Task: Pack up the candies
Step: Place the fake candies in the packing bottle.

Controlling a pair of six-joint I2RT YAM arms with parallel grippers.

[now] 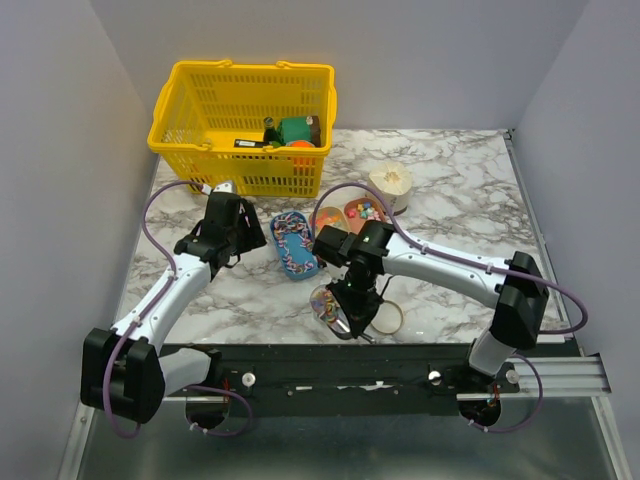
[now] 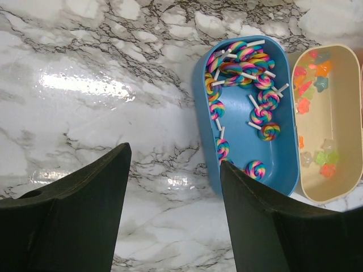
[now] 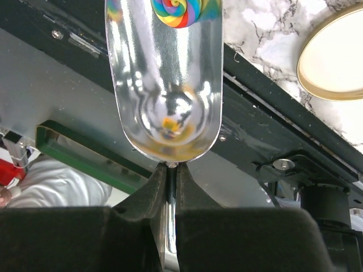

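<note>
The metal scoop (image 3: 164,85) is pinched by the right gripper (image 3: 169,177) and should be kept flat. The left gripper (image 2: 174,158) is spread wide, empty.

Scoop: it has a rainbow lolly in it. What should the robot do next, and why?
Probably ease the scoop, kept level, toward the clear jar of lollies at its far end. The right gripper is shut on its handle, and the lolly lies at the scoop's far end, so tilting early might spill it.
</note>
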